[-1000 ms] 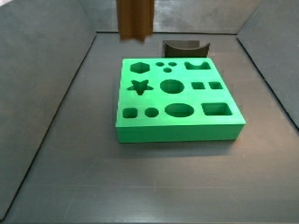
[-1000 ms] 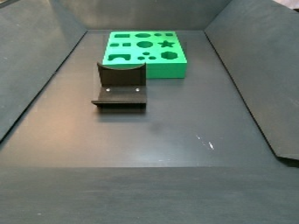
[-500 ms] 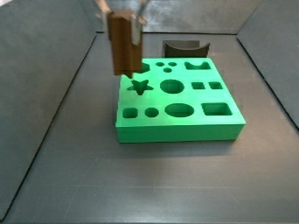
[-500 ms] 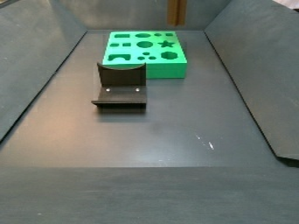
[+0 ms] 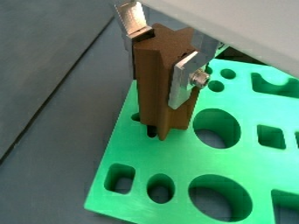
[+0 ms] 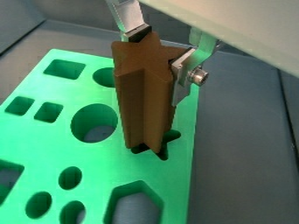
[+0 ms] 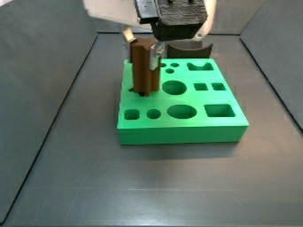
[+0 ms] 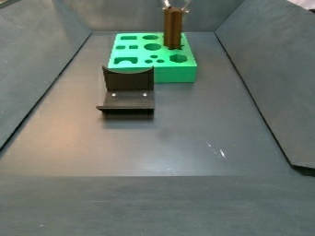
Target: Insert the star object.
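Observation:
The star object (image 7: 143, 66) is a tall brown star-shaped prism, held upright. My gripper (image 7: 142, 37) is shut on its upper end, silver fingers (image 5: 184, 77) clamping opposite sides, as both wrist views show (image 6: 142, 96). Its lower end is just above the star-shaped hole (image 6: 167, 143) of the green block (image 7: 183, 111), at the block's left side, not yet entered. In a side view the prism (image 8: 172, 26) stands at the block's far part (image 8: 154, 55).
The green block has several other holes: round (image 7: 174, 87), square (image 7: 218, 87), oval (image 7: 182, 112), hexagon. The dark fixture (image 8: 127, 90) stands on the floor in front of the block, and shows behind it in a side view (image 7: 189, 46). Grey walls enclose the floor.
The gripper has come down with the star object, from above the block's back edge to just above the star hole, where its lower end now hovers.

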